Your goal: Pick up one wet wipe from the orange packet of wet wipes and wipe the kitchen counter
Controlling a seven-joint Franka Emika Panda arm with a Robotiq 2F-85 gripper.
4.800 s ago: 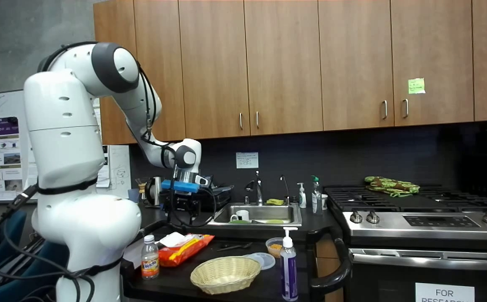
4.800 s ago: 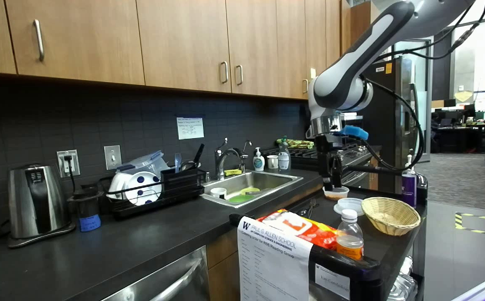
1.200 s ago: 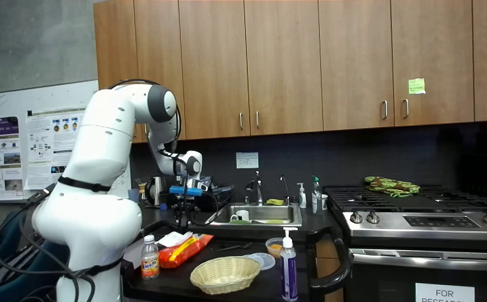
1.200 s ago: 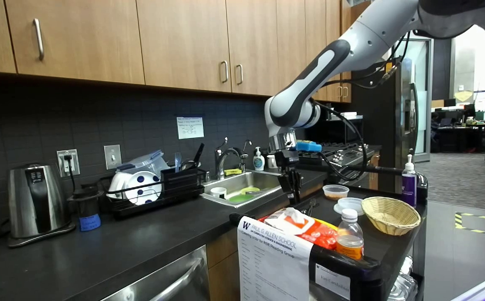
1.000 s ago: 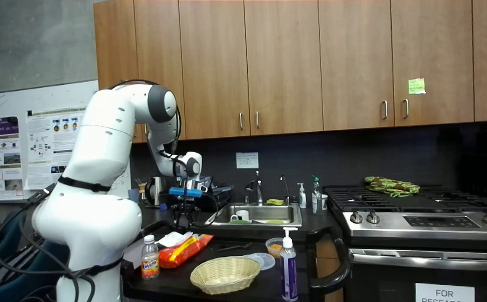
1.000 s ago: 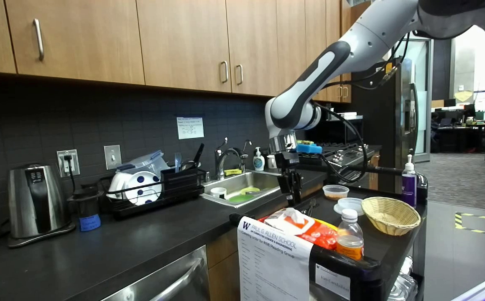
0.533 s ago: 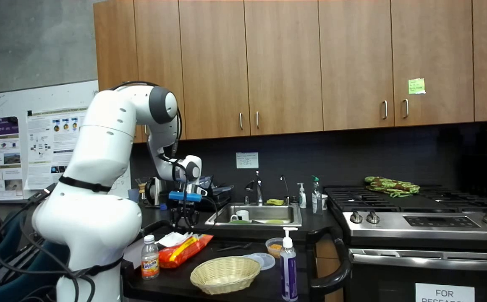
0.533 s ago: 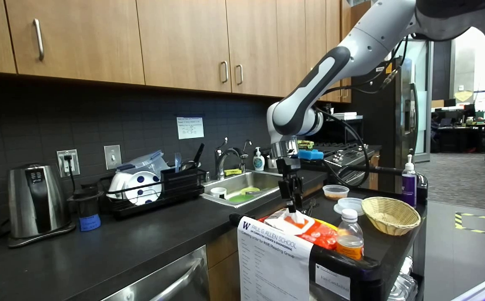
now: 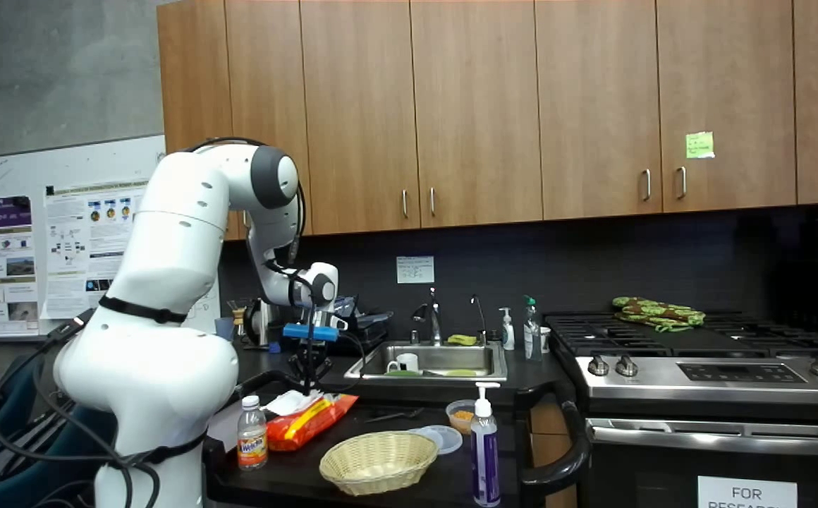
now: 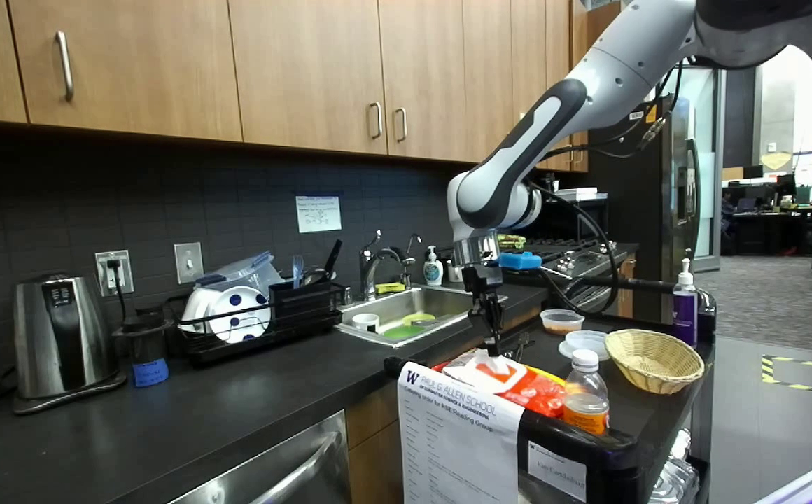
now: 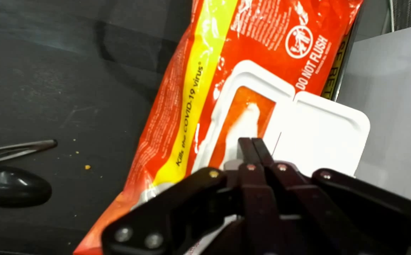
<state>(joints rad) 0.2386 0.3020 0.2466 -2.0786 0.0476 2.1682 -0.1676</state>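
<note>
Early on, I'd judge: step 1, getting the wipe (image 11: 242,124). Packet (image 11: 187,117) is on the cart (image 10: 633,413), its lid (image 11: 322,134) flipped open; wipe pokes up out of packet, not pulled free yet. Gripper (image 11: 251,141) is over packet, jaws closed tog. right at the wipe; can't tell if it's pinched betw. them. Reach looks done, grip poss. too. Left, AFAICT: draw 1 wipe clear w/o dragging packet along, bring it to the counter (image 10: 259,392) (near packet, off the cart), then wipe it down. Counter job prob. not started, w/ wipe in packet.
</note>
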